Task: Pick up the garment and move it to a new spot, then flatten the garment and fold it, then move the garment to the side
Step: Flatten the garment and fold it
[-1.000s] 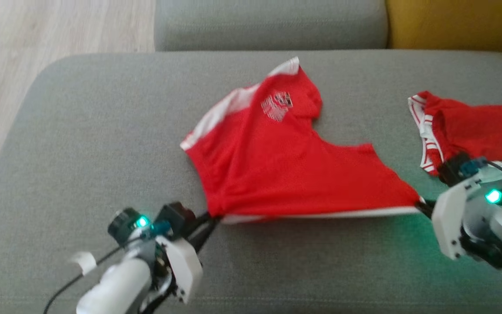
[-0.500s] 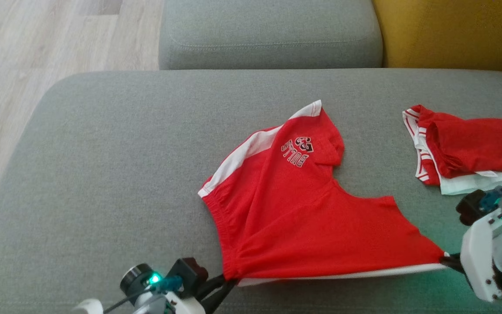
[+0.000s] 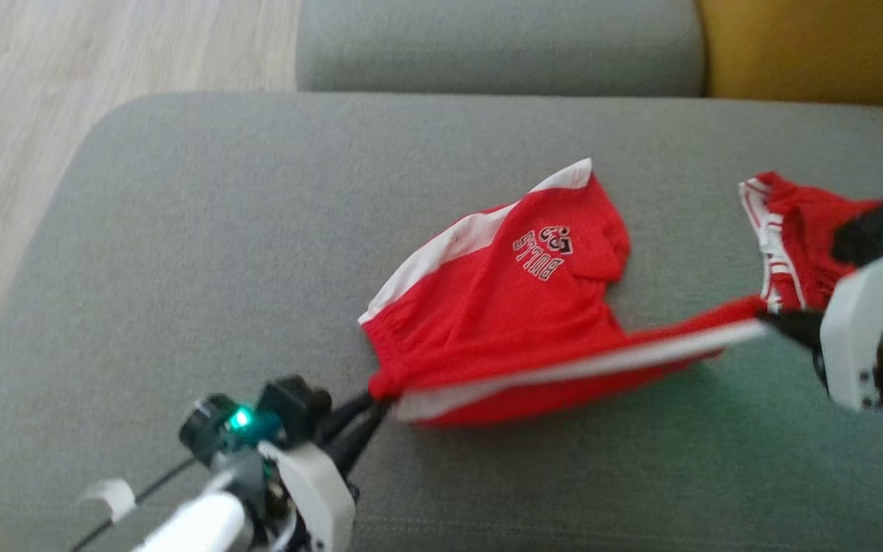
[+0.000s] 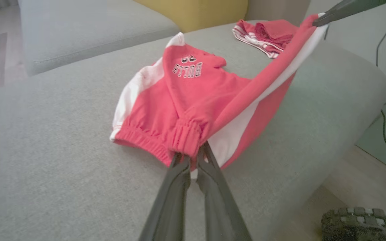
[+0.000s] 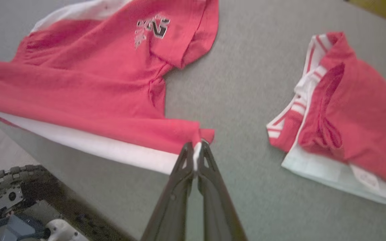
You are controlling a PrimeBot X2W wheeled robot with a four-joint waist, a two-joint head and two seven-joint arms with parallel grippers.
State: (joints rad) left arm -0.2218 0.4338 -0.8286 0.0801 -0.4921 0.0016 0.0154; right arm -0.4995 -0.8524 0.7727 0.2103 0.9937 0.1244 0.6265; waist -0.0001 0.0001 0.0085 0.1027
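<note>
Two grippers pinch the red garment (image 3: 518, 322) at once. Our left gripper (image 3: 376, 399) is clamped on the gathered waistband corner at the lower left of the head view, and our right gripper (image 3: 771, 322) is clenched on the far corner of the white-striped edge at the right. Between them that edge is stretched taut and hangs clear of the grey sofa seat (image 3: 181, 253), with a shadow under it. The rest of the garment lies on the seat near its middle, "BULLS" print facing up. In our left wrist view the two dark fingers (image 4: 174, 194) meet on the elastic waistband, and the raised edge runs up to our other arm's fingertips at the top right. In our right wrist view the fingertips press together on the red-and-white corner. A second red and white piece, a folded garment (image 3: 794, 222), rests on the seat to the right, apart from the first and partly behind our right wrist in the head view. Beyond the seat we see a grey back cushion (image 3: 487, 38) and a yellow cushion (image 3: 817, 46), with wood floor (image 3: 66, 61) to the left.
</note>
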